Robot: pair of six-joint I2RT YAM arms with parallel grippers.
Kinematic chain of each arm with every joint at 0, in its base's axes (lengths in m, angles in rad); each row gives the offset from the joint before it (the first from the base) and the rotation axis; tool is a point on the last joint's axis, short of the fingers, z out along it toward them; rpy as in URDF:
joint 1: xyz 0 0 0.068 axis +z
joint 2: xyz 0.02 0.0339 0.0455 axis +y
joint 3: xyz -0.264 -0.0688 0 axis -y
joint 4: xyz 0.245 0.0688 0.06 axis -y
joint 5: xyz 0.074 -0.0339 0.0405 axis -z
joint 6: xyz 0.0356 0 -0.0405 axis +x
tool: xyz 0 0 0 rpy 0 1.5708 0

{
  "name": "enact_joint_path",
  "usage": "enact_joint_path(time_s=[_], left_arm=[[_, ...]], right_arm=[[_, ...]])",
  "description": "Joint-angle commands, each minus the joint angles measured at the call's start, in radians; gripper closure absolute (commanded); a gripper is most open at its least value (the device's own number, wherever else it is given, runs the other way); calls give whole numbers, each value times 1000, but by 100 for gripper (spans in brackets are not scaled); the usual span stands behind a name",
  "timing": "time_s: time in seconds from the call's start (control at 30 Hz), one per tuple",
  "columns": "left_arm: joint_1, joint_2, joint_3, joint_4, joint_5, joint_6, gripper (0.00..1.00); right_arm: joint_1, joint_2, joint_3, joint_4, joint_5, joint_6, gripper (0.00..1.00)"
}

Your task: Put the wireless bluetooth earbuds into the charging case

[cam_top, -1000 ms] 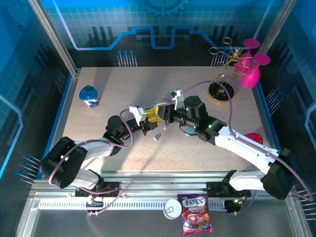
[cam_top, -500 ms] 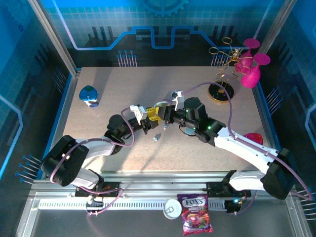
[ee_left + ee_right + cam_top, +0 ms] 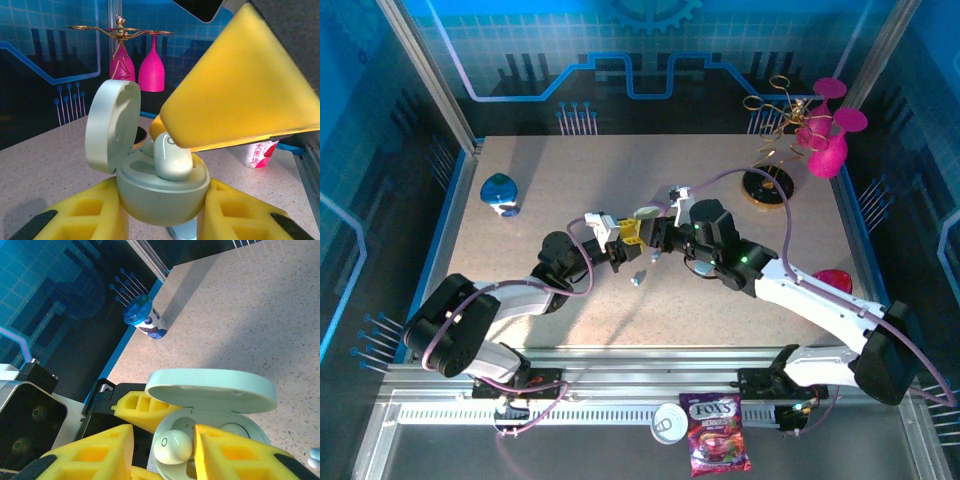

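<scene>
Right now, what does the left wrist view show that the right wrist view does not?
Left wrist view: two pink glasses hanging from a gold rack, a white cup with red print. Right wrist view: a blue-capped container at the table edge. Shared: the open pale green case, held in the left pincer, with an earbud standing in it.

The pale mint charging case (image 3: 162, 192) sits at lower centre of the left wrist view, its lid hinged open to the left. A glossy seated earbud (image 3: 172, 160) stands upright in its well. A light blue object lies on the table (image 3: 570, 180), at the bottom edge.
</scene>
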State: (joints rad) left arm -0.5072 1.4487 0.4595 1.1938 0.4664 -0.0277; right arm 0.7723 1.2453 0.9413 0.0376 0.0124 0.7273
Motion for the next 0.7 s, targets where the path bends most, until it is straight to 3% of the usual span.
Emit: enact_joint_path(time_s=[0.0,0.5,0.67], left_arm=[[-8,-1,44,99,12,-17,81],[-8,15,44,107,18,1,81],[-2,23,38,113,79,38,80]], right_arm=[[-4,-18,22,-71,52,-17,59],[-13,-102,39,-91,18,-108,46],[-21,-182,6,-117,82,-118,43]])
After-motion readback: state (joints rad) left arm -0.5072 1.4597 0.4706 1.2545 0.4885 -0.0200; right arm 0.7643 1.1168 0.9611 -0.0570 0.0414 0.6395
